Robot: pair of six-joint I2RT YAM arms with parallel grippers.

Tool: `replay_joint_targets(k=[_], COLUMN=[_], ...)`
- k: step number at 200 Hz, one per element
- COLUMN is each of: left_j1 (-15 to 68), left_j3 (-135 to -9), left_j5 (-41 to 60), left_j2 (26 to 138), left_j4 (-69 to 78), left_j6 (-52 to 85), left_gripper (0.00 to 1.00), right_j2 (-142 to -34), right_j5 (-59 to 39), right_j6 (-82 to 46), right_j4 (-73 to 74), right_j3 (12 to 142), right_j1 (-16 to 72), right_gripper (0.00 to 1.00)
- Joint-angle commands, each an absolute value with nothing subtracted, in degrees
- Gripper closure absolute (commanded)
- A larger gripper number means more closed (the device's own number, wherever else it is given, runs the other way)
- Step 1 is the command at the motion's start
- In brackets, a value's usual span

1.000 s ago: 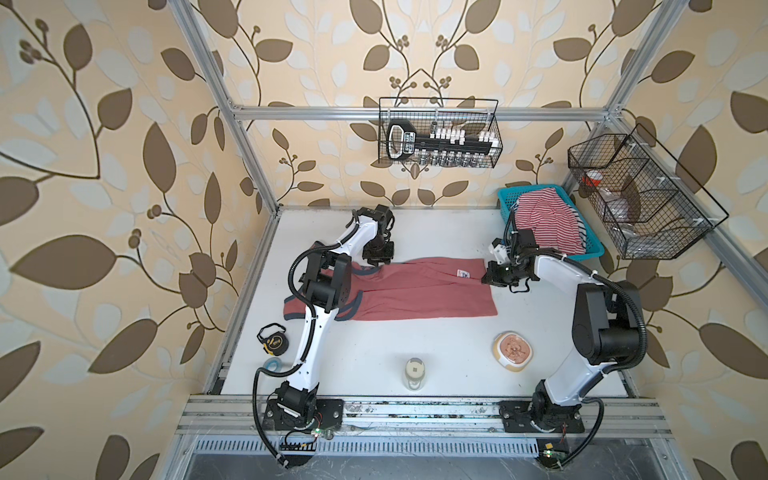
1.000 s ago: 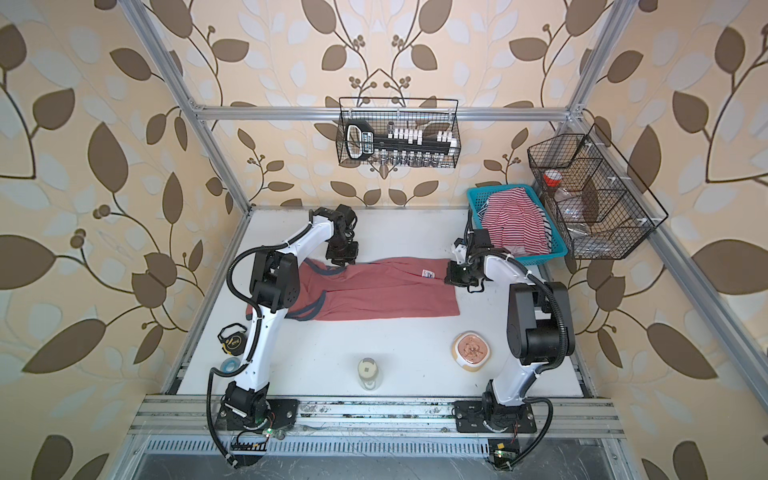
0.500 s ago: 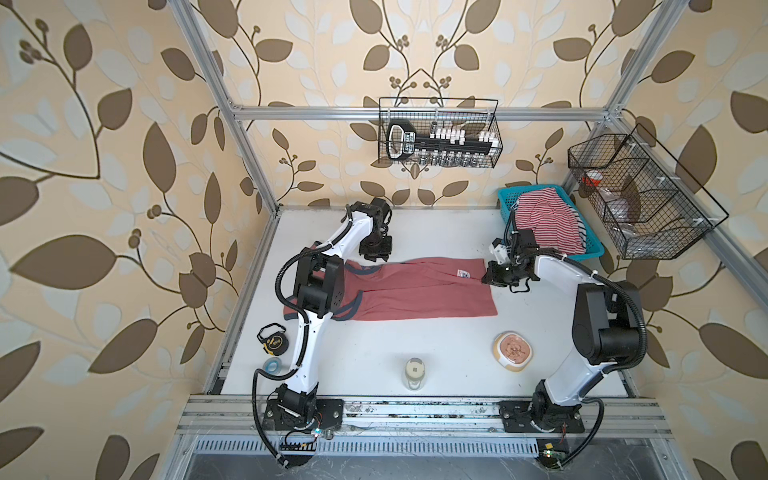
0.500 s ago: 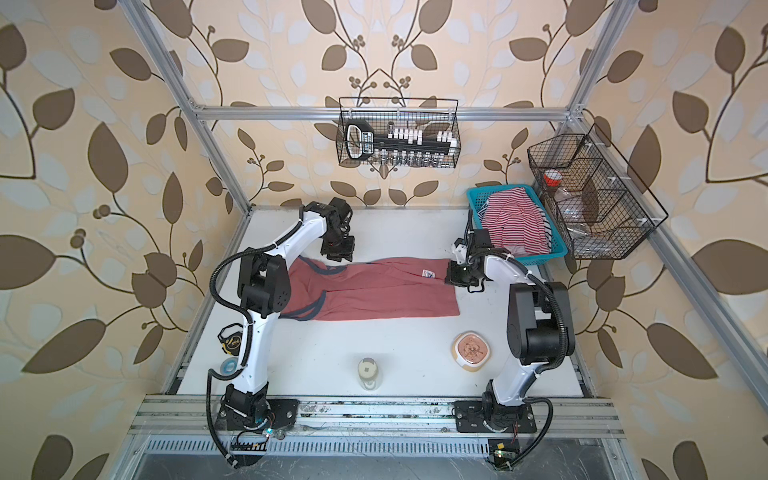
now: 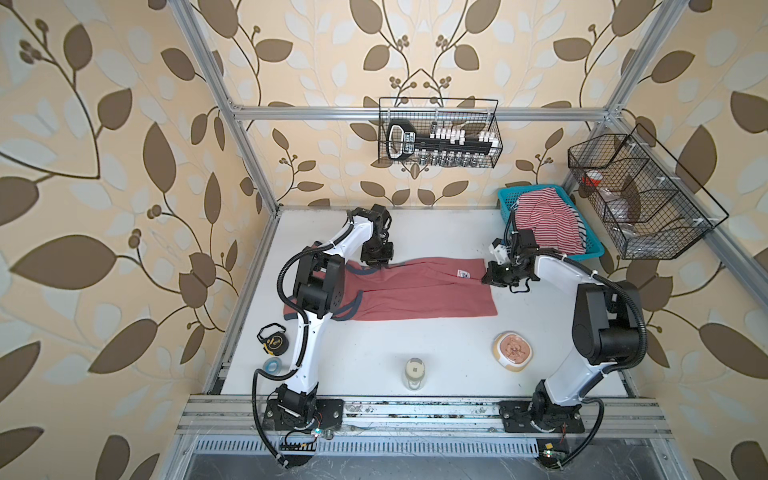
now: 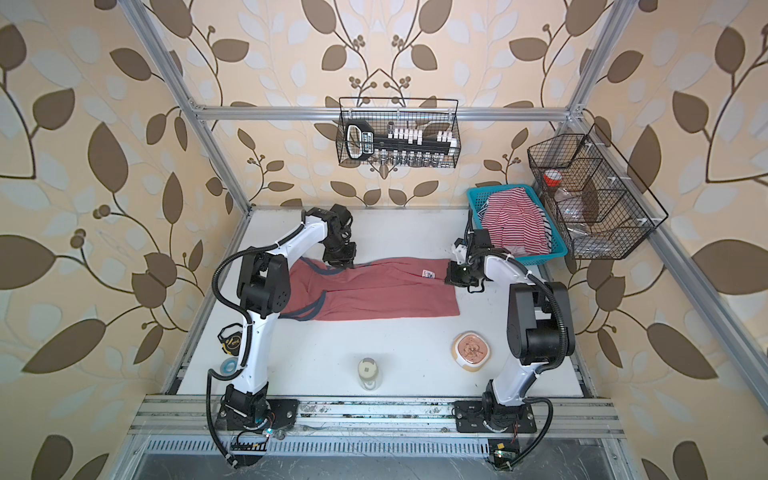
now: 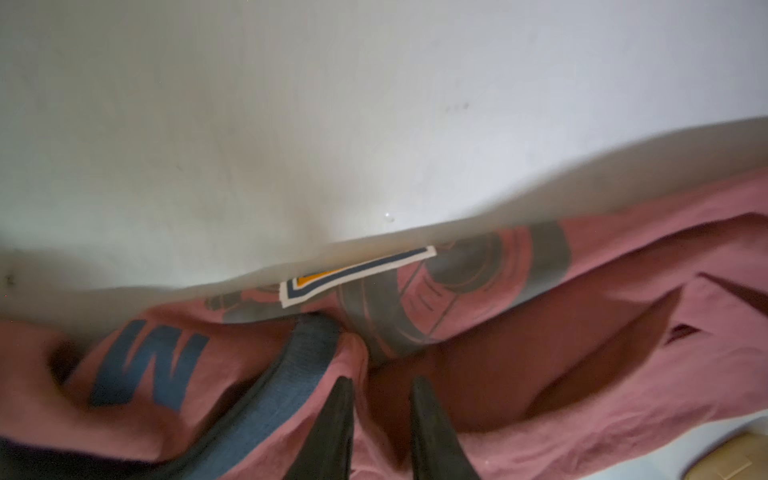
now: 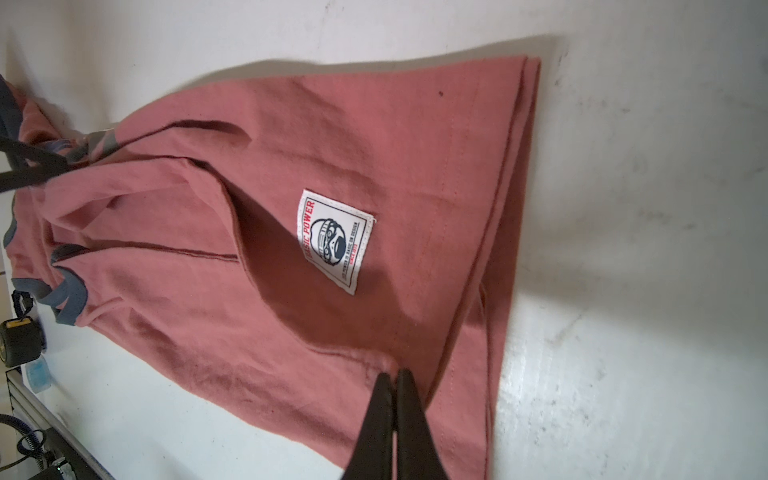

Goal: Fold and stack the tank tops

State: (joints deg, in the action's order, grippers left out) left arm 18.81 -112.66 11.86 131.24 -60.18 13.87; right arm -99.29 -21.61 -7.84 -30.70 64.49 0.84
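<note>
The brick-red tank top (image 5: 415,295) (image 6: 374,291) lies spread lengthwise across the middle of the table, straps to the left. My left gripper (image 5: 376,266) (image 6: 340,262) is down on its far edge near the dark-trimmed neckline. In the left wrist view that gripper (image 7: 382,386) has its jaws narrowly apart, straddling a raised fold of red cloth. My right gripper (image 5: 487,277) (image 8: 394,376) is shut, pinching the hem near its middle. The striped tank top (image 5: 544,224) (image 6: 515,224) lies bunched in the blue basket (image 5: 505,199).
A jar (image 5: 415,372) and a round bowl (image 5: 513,349) stand near the front edge. A tape measure (image 5: 274,338) and a blue tape roll (image 5: 272,365) lie by the left rail. Wire baskets hang on the back wall (image 5: 438,133) and at the right (image 5: 640,199).
My left gripper drew back toward the rear wall, then came down onto the red top's far edge, its jaws widening and then narrowing. The right gripper has kept its pinch.
</note>
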Motion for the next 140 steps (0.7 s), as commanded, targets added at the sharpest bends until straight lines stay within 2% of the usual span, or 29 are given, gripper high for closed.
replay_joint_targets(k=[1,46,86,114,140], left_j1=[19.28,19.25,19.34,19.75,20.89], left_j3=[-110.79,-110.62,-111.85,-109.54,-104.57], left_j5=[13.23,12.10,10.28,9.60,8.99], left_j2=[127.21,125.82,123.73,120.89,118.58], left_j4=[-61.39,-61.34,-62.80,-63.19,-63.11], left_j6=[13.20,13.57,14.11,14.59,15.63], left_gripper=[0.74,0.86,0.93,0.93,0.83], right_j2=[-98.72,-97.81,-96.73,-96.44,-96.50], right_j5=[-21.97,-21.80,-21.76,-21.49,-21.62], right_j6=[-6.56,-6.59,-6.42,-6.30,-6.36], right_j4=[-31.42,-31.57,-32.04,-32.25,-32.25], right_j3=[63.25,63.06,63.21,62.98,62.69], right_j1=[0.79,0.79,0.79,0.71,0.73], right_gripper=[1.00,1.00,1.00,1.00,1.00])
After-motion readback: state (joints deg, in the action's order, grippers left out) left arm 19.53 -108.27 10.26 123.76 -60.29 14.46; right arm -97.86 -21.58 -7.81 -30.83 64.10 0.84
